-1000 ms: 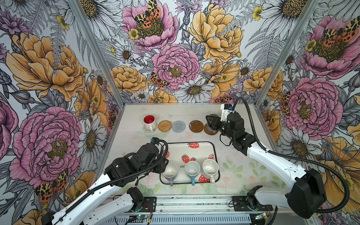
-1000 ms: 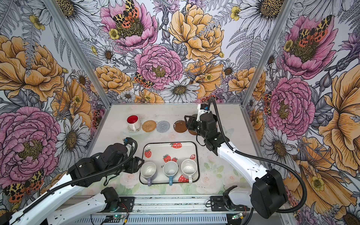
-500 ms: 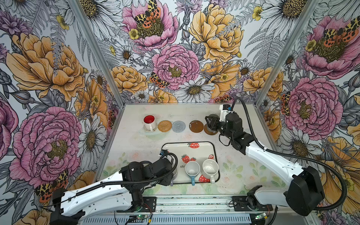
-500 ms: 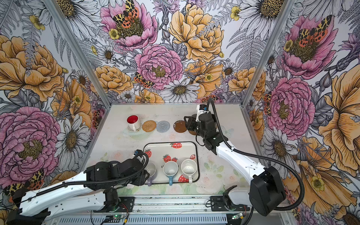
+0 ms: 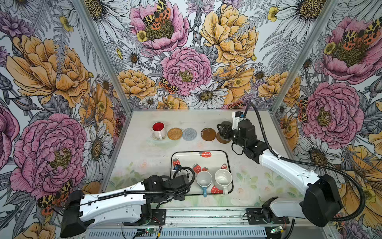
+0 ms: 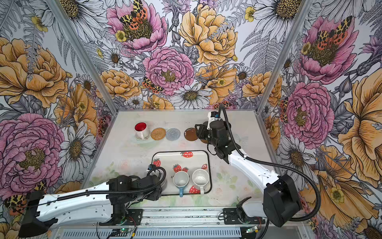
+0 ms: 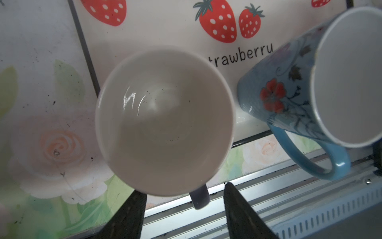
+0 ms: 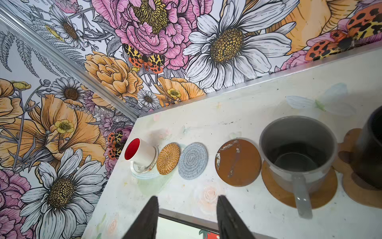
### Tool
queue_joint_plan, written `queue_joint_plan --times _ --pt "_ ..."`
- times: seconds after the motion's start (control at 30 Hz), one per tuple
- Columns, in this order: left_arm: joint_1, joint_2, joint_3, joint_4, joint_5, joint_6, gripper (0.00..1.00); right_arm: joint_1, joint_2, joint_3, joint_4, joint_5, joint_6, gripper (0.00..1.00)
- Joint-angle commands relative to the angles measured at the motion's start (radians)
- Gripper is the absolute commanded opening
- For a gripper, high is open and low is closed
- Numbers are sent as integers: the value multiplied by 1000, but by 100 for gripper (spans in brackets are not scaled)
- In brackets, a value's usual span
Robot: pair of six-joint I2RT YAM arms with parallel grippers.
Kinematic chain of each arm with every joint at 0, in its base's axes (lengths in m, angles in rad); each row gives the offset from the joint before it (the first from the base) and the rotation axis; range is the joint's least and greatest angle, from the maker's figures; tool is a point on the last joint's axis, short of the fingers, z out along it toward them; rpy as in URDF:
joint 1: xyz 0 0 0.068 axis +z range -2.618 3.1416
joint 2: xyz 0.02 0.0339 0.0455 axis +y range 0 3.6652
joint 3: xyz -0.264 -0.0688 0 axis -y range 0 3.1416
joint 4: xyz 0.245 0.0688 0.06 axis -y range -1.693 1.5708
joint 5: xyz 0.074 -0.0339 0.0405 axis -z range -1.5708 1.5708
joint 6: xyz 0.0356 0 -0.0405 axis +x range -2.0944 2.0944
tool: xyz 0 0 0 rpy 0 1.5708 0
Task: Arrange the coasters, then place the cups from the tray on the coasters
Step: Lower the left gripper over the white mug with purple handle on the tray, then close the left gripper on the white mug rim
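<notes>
Left gripper (image 7: 184, 189): jaws apart, straddling the handle of the lilac cup (image 7: 165, 120) with a gap on each side. This cup stands at a corner of the tray (image 7: 165, 27), beside the light blue cup (image 7: 279, 93). Right gripper (image 8: 188, 198): jaws parted, empty, above the table (image 8: 268, 99), a pale floral-print surface. Floral wallpaper (image 5: 186, 62) encloses three sides. In both top views the left arm covers the lilac cup. The black cup (image 8: 372, 149) is cut off.
</notes>
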Motion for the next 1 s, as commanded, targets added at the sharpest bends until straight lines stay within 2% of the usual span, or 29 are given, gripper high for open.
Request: queue_joint_plan --times 0.0,0.17,0.4,0.97 --pt "-4 18 -27 92 -13 -25 61 4 6 16 12 12 3 48" --pt "-3 50 -54 125 -23 -35 61 5 10 21 11 6 6 47" --pt "1 58 -76 151 -62 -47 56 7 20 27 11 3 7 47" --pt "43 69 -121 210 -73 -40 37 9 54 47 11 -14 8 46"
